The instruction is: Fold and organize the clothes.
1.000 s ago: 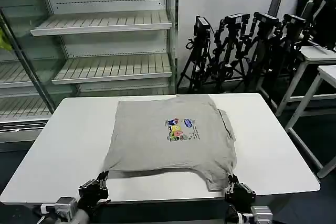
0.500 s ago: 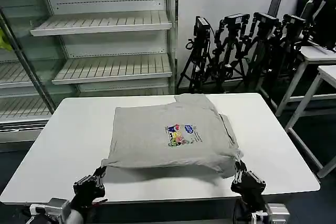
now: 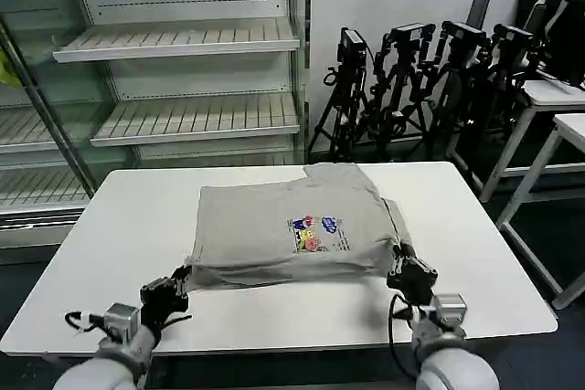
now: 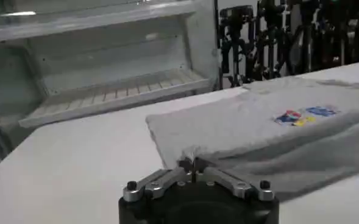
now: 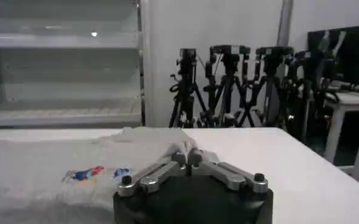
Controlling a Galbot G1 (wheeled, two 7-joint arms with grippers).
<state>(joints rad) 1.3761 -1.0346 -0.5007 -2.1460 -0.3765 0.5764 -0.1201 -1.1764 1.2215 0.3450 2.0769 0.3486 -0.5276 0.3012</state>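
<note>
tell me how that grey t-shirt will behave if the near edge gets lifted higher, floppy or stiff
Probably floppy: the T-shirt already bends over itself along the near edge, where the left tool and right tool pinch its corners. The span between them would likely sag. It looks light and thin, so it should drag easily across the smooth white table rather than hold any shape.

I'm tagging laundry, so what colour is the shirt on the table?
Light grey, with a small multicoloured chest print; the shirt shows best in the head view.
</note>
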